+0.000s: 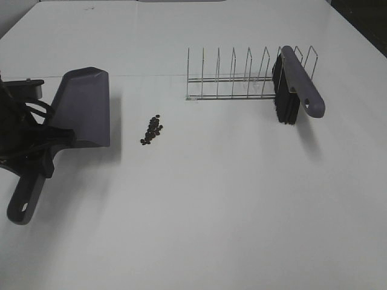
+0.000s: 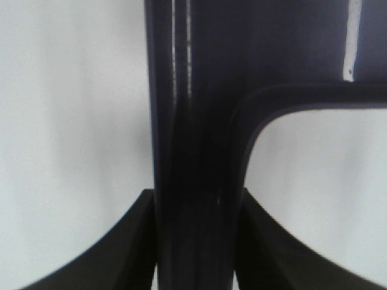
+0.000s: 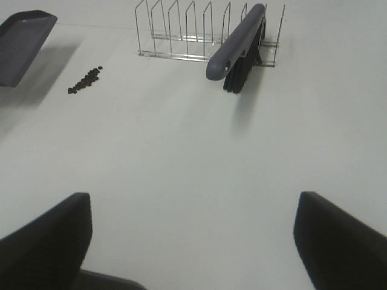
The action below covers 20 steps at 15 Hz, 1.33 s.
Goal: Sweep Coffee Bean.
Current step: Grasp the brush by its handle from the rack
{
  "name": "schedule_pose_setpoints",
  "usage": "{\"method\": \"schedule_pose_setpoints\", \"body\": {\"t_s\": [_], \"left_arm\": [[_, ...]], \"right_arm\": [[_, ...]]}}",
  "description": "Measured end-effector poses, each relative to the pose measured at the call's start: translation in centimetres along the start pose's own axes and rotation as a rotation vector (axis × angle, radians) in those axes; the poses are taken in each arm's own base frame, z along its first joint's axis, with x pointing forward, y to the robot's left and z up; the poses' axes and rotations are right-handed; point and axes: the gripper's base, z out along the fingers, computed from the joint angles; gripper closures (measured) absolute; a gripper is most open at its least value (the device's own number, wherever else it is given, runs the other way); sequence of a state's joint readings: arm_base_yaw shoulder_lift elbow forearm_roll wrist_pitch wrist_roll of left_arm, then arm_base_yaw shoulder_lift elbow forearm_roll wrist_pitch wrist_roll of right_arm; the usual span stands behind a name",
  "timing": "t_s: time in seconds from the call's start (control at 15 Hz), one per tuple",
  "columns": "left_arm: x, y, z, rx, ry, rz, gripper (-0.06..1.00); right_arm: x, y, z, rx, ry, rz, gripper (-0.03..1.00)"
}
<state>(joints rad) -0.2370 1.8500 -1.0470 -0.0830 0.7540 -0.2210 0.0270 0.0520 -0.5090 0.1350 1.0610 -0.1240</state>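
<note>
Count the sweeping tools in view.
2. Dustpan at left, handle in the left gripper; brush at right, propped in the wire rack. None seem hidden.

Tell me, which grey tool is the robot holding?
The dustpan, on the left: the left gripper has its jaws shut on it. The brush rests in the wire rack, with nothing gripping it.

Dustpan (image 1: 81,109): grey, at 9 o'clock just above the table (image 1: 211,211), handle pointing to 7.
Left gripper (image 1: 43,150): black, clamped on the dustpan's handle.
Beans (image 1: 152,130): dark cluster near the dustpan's 3 o'clock side, apart from it.
Rack (image 1: 233,81): wire, at 1 o'clock.
Brush (image 1: 300,84): leaning in the rack's 3 o'clock end, handle pointing to 5.
</note>
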Motion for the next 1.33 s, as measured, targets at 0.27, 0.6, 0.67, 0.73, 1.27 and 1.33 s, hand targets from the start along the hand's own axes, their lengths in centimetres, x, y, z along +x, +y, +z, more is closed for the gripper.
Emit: {"method": "schedule_pose_setpoints", "body": {"t_s": [0.27,0.6,0.67,0.73,1.27,1.33], "left_arm": [[0.0,0.0,0.0,-0.004,0.000,0.004,0.62],[0.0,0.0,0.0,-0.004,0.000,0.004,0.62],[0.0,0.0,0.0,-0.004,0.000,0.004,0.62],[0.0,0.0,0.0,-0.004,0.000,0.004,0.62],[0.0,0.1,0.0,-0.005,0.000,0.006,0.62],[0.0,0.1,0.0,-0.005,0.000,0.006,0.62]], "right_arm": [[-4.7,-0.9,4.3,0.010,-0.015,0.040,0.23],[-11.2,-2.1,12.5,-0.010,0.095,0.022,0.23],[-12.7,-2.3,14.4,-0.017,0.125,0.030,0.23],[-14.3,-2.6,16.4,-0.020,0.149,0.036,0.23],[-23.2,-4.7,33.3,-0.075,0.401,0.097,0.44],[-23.3,-5.0,35.1,-0.065,0.433,0.115,0.44]]}}
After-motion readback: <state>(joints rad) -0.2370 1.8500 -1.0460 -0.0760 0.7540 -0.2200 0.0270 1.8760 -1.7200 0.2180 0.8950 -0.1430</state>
